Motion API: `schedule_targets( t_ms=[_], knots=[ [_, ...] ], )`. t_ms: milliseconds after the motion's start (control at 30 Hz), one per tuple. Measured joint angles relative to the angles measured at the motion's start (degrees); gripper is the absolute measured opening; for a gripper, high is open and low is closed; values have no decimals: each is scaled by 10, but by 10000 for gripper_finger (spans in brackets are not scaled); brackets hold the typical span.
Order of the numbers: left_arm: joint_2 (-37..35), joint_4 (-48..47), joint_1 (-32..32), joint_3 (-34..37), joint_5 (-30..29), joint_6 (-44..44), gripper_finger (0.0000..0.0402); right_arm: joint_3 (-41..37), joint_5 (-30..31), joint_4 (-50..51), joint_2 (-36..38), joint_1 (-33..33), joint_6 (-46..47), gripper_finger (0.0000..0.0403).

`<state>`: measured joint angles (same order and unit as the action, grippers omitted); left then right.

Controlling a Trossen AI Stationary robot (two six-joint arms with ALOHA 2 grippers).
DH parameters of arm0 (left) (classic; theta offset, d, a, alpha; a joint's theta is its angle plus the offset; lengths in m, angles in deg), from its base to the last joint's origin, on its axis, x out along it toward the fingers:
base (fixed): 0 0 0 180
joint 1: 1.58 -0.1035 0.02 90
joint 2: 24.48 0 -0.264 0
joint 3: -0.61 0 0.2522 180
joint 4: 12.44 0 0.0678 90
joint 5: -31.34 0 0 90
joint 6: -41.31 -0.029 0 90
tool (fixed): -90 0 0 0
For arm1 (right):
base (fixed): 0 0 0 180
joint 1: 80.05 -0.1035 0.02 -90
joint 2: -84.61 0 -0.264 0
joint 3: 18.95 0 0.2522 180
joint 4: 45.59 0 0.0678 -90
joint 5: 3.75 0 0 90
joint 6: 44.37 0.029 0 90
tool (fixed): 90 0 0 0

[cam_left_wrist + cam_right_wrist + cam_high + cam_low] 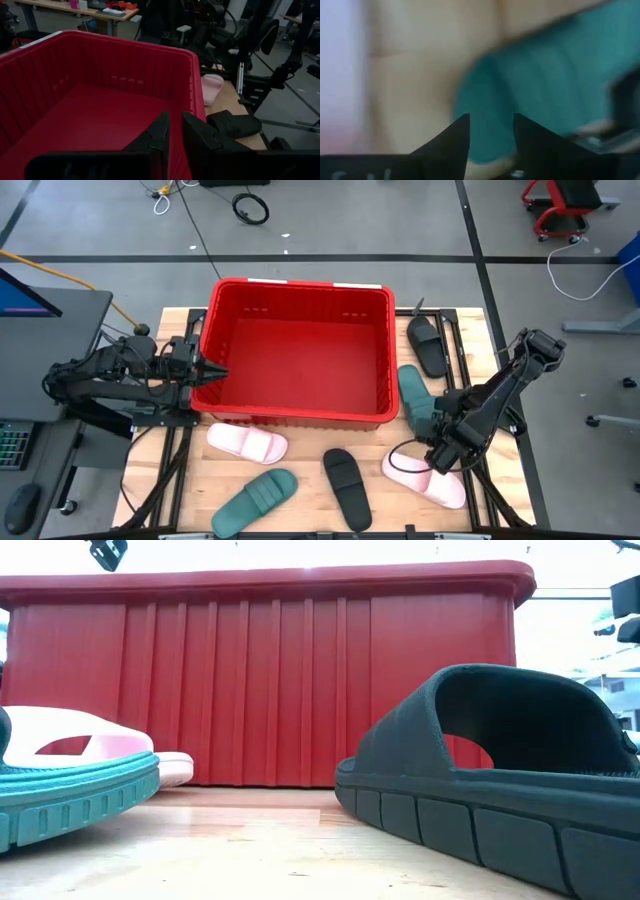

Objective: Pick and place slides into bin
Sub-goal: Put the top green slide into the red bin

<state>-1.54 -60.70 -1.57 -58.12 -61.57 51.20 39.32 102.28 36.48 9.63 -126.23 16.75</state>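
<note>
The bin (pixel 297 358) stands at the far middle of the wooden table (pixel 305 480), its red floor bare, with all six slides lying on the boards around it. Two sit along its right side: a black slide (pixel 428 345) toward the far corner and a dark green slide (pixel 415 400) just beside the bin's right wall. In front of the bin lie a pale pink slide (pixel 247 443) near its left front corner, a second dark green slide (pixel 256 502) nearer the table's front edge, another black slide (pixel 346 486) in the middle, and a second pale pink slide (pixel 428 480) at the front right. The right gripper (pixel 436 428) hangs over the gap between the right-hand green slide and that pink one, and its wrist view shows its fingers (pixel 451 141) a little apart with nothing between them, above teal-green foam and bare wood (the picture is too smeared to say whether they touch anything). The left gripper (pixel 212 370) is at the bin's left rim, pointing inward over the wall, its two fingers (pixel 155 135) drawn close with only a narrow slit between them and holding nothing. From table height, the bin's ribbed front wall (pixel 260 690) fills the background behind the pink, green and black slides.
</note>
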Motion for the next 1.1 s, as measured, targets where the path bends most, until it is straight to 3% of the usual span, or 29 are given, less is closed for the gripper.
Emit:
schedule_targets(
  t_ms=[200, 567, 867, 1100],
  knots=[
    [0, 0, 0, 0, 0, 0, 55, 0, 45, 11, -4, 25, -26, 158],
    [0, -1, 0, 0, 0, -1, 55, 0, 44, 12, -91, 53, -107, 158],
    [0, -1, 0, 0, 0, -2, 52, 0, 110, 23, -136, 53, -99, 158],
    [0, -1, 0, 0, 0, -2, 54, -3, 197, 22, -148, 66, -60, 151]
  ],
)
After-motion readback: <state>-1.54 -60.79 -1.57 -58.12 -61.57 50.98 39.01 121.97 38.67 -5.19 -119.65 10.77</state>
